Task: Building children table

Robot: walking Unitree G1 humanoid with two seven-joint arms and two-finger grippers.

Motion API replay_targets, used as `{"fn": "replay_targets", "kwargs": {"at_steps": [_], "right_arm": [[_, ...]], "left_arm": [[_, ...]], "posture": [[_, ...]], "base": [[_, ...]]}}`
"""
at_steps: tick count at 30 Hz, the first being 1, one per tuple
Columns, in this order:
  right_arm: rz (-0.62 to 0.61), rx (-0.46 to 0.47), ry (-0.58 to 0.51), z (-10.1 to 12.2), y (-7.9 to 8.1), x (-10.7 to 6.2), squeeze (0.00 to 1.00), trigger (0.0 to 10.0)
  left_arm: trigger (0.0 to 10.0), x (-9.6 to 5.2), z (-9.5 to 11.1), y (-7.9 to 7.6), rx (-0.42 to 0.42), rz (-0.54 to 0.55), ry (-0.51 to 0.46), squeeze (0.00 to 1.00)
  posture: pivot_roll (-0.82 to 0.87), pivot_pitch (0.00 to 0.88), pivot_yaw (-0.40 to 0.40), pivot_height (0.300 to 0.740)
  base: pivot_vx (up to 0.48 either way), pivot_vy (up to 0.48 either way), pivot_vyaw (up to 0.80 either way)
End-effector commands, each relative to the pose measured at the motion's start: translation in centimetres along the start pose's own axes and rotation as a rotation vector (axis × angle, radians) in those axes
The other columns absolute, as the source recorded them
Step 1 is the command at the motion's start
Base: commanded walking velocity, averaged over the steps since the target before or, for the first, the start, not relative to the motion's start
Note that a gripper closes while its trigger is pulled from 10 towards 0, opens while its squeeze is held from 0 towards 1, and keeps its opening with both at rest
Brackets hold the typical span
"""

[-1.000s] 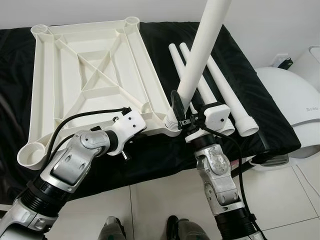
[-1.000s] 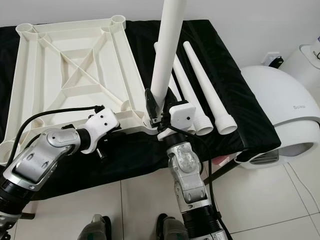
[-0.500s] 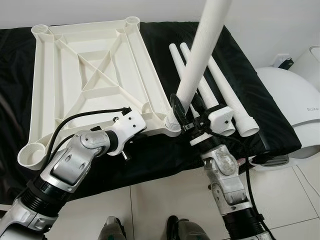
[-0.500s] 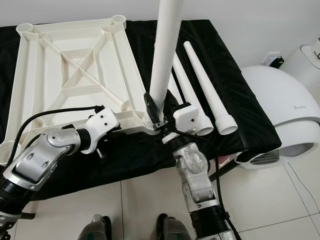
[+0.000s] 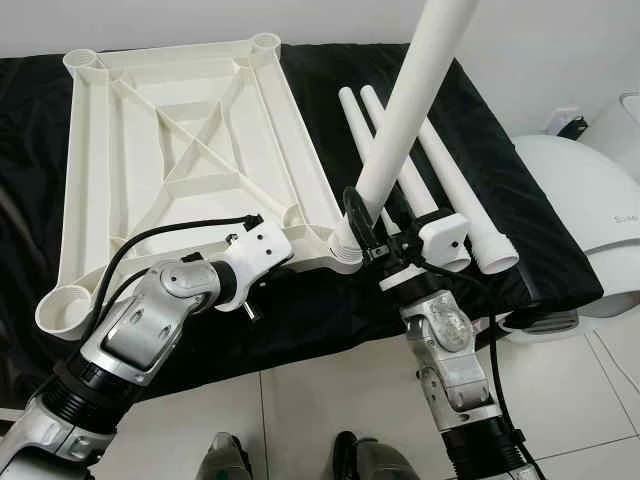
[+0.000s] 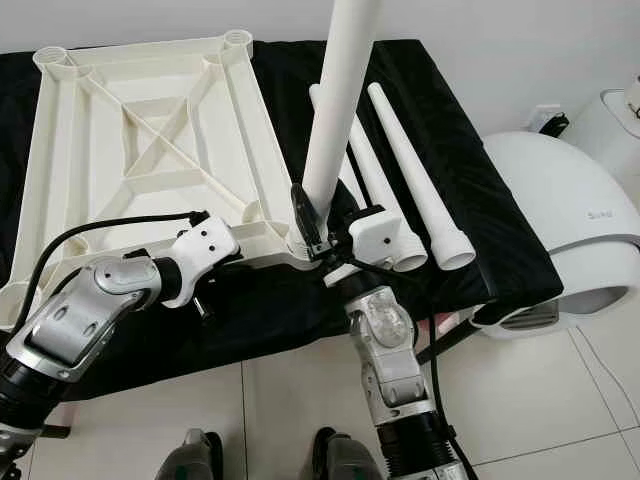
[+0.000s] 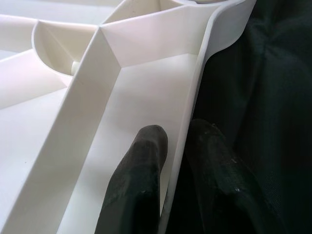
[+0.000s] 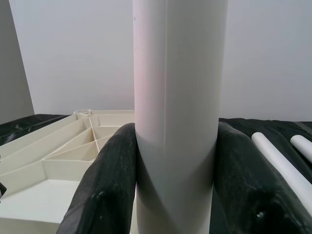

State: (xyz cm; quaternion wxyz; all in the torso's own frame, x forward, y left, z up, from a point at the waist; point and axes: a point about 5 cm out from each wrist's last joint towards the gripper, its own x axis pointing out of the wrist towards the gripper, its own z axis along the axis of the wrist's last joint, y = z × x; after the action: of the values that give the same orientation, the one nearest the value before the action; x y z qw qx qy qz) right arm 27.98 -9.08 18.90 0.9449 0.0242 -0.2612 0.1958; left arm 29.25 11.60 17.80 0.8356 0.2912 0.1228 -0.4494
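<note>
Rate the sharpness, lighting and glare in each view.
Eye views: sharp, evenly lit, with mild sheen on the black cover. Left wrist view: the fingers look soft and dark while the tabletop rim is bright and crisp. Right wrist view: the gripped leg is very close, slightly soft and evenly lit.

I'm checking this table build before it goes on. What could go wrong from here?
1. The leg stands tilted in the corner socket; it may jam or seat crooked.
2. The left pincer pinches only the tabletop's thin rim, so it could slip.
3. A sweep of the right pincer could knock the spare legs aside.
</note>
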Motion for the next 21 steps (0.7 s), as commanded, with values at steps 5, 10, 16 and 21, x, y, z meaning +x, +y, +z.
{"fn": "replay_targets", "kwargs": {"at_steps": [5, 10, 16, 21], "right_arm": [[-0.131, -0.007, 0.343, -5.6, -2.4, -4.5, 0.00, 10.0], [-0.124, -0.009, 0.343, -5.7, -2.3, -4.5, 0.00, 10.0], [-0.107, -0.029, 0.307, -5.1, -2.3, -3.4, 0.00, 10.0], [-0.111, -0.030, 0.295, -4.9, -2.5, -2.8, 0.00, 10.0]], "left_arm": [[10.0, -0.6, 1.0, 0.0, 0.049, -0.046, -0.023, 0.00], [10.0, -0.6, 1.0, 0.1, 0.050, -0.045, -0.024, 0.00], [10.0, -0.5, 1.0, 0.1, 0.052, -0.046, -0.025, 0.00], [10.0, -0.5, 1.1, 0.1, 0.052, -0.046, -0.028, 0.00]], "posture": [[0.10, 0.220, -0.036, 0.740], [0.10, 0.218, -0.036, 0.740], [0.10, 0.213, -0.036, 0.740], [0.10, 0.210, -0.037, 0.740]], "base": [[0.000, 0.000, 0.00], [0.000, 0.000, 0.00], [0.000, 0.000, 0.00], [0.000, 0.000, 0.00]]}}
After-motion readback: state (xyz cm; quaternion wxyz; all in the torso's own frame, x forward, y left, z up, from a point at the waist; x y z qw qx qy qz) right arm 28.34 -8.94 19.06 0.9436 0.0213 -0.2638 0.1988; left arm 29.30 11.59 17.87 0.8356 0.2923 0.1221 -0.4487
